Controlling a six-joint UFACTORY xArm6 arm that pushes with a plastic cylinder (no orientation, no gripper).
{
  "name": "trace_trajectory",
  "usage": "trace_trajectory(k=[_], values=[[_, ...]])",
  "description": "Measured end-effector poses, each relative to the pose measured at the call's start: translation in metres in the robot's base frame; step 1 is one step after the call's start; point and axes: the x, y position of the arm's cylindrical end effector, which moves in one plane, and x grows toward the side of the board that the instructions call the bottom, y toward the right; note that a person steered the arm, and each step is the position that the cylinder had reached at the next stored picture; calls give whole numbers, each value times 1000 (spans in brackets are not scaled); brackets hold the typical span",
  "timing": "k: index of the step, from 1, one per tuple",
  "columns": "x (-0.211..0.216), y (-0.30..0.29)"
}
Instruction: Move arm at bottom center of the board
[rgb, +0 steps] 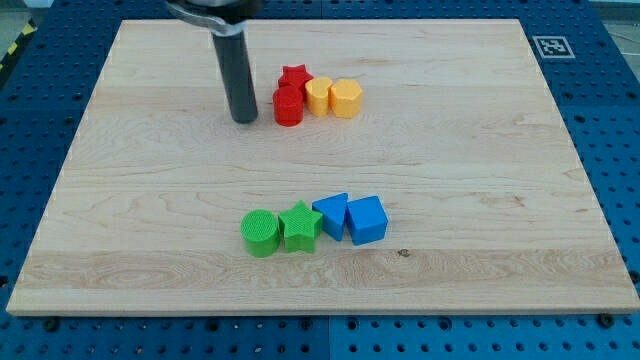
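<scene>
My tip (244, 119) rests on the wooden board (150, 200) in its upper middle part, just left of a red cylinder (288, 106), with a small gap between them. Behind that cylinder is a red star (294, 77). To their right stand a yellow block (318, 96) and a yellow hexagonal block (346, 98), all touching in a cluster. Lower down, near the board's middle, a green cylinder (260, 233), a green star (299, 227), a blue triangular block (331, 213) and a blue cube (366, 220) sit in a row.
The board lies on a blue perforated table (610, 120). A black-and-white marker tag (549, 46) is at the board's top right corner.
</scene>
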Motion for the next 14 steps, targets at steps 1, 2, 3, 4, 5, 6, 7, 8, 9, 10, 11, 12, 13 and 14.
trace_trajectory(k=[1, 2, 3, 4, 5, 6, 7, 8, 9, 10, 11, 12, 13, 14], values=[[3, 18], [3, 25], [3, 27], [24, 27], [49, 15], [50, -7], [50, -26], [50, -42], [50, -48], [44, -29], [43, -8], [43, -4], [43, 1], [43, 22]])
